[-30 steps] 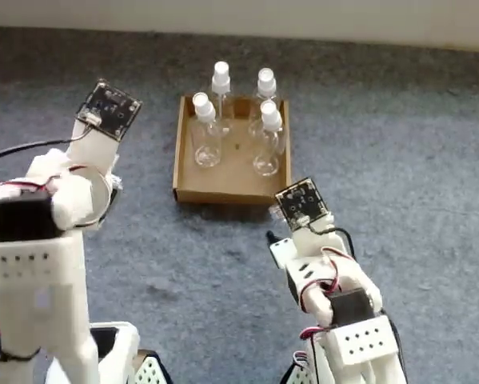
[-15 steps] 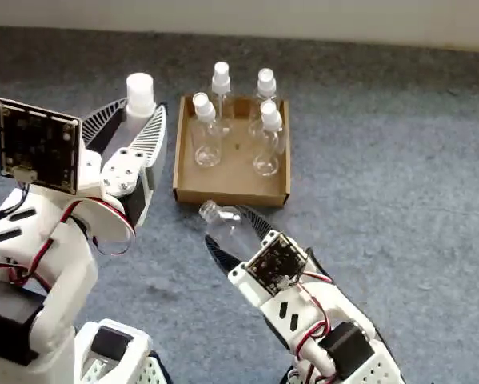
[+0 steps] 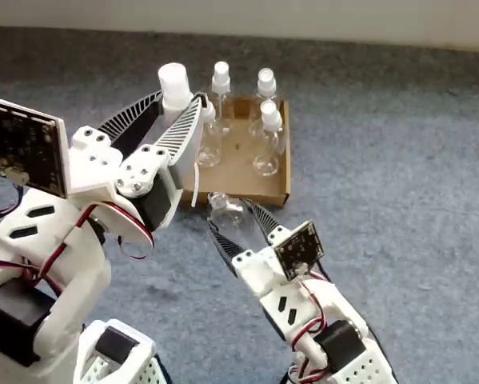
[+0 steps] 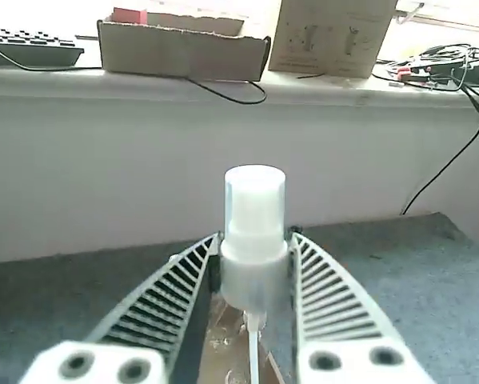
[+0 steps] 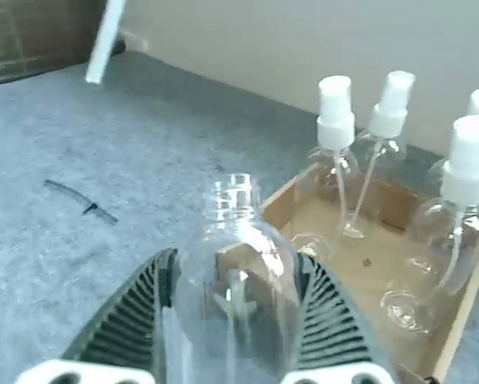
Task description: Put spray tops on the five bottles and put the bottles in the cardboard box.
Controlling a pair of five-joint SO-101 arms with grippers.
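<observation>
I saw a white spray top (image 3: 175, 82), dip tube hanging down, upright in my left gripper (image 3: 177, 102) by the left edge of the cardboard box (image 3: 233, 193). My right gripper (image 3: 233, 218) held a clear open bottle (image 3: 225, 213) upright just before the box. Four capped bottles (image 3: 269, 132) stood inside it.

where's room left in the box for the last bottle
Bare strip down the middle of the box, between the capped bottles, up to its front wall. Back and sides are crowded. Carpet right of the box is open.

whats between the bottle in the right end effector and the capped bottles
Just the near wall and bare floor of the cardboard box, as the high view shows.
</observation>
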